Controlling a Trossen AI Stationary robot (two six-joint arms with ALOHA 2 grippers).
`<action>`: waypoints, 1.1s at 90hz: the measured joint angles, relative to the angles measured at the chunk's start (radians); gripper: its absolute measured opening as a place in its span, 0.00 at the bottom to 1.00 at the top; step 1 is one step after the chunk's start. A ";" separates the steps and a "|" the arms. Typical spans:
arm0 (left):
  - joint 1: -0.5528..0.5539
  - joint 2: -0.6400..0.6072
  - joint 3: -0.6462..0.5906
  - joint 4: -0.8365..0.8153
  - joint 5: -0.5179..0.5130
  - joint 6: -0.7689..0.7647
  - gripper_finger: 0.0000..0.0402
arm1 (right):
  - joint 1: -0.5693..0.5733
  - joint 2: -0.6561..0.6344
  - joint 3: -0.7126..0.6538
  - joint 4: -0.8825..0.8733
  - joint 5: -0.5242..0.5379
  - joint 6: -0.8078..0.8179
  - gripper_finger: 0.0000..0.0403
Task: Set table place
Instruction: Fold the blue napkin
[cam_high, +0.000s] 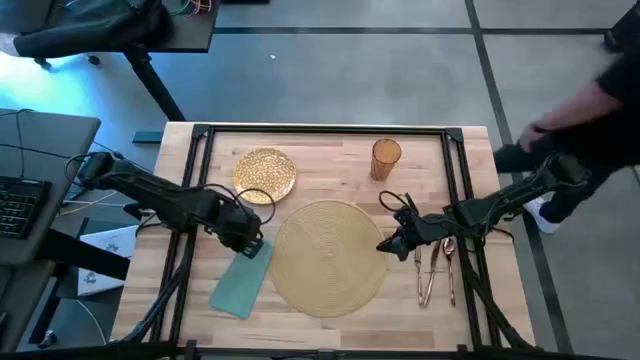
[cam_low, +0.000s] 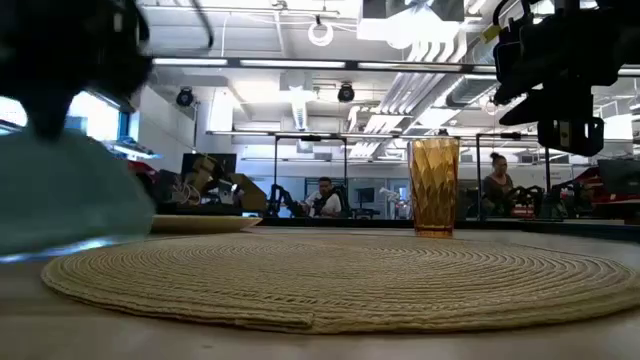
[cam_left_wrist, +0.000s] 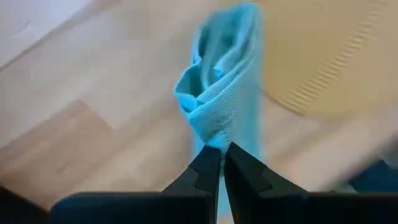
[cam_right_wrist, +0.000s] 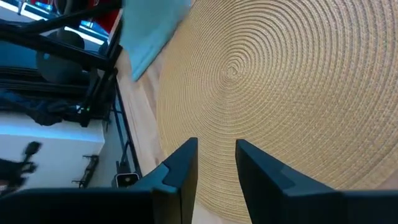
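- the left gripper (cam_left_wrist: 222, 151) pinches a corner of the napkin (cam_high: 243, 280), just beside the left edge of the placemat (cam_high: 330, 257).
- the right gripper (cam_right_wrist: 216, 149) has its jaws open and empty over the placemat's right edge.
- the plate (cam_high: 265, 174) and the glass (cam_high: 386, 159) stand apart near the far edge of the table (cam_high: 320, 145).

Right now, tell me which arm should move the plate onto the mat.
Probably the right. The left gripper is shut on the napkin, so it is busy. The right gripper hangs open and empty over the mat, though the plate lies nearer the left arm.
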 joint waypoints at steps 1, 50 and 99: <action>0.000 -0.003 0.019 -0.011 -0.002 0.006 0.00 | 0.000 0.000 0.002 0.000 0.000 -0.002 0.23; 0.051 0.312 0.663 -0.087 -0.484 0.808 0.00 | -0.109 0.000 0.076 -0.004 0.011 -0.157 0.20; -0.044 0.650 0.657 0.097 -0.518 1.027 0.00 | -0.112 0.042 0.138 0.019 -0.054 -0.368 0.27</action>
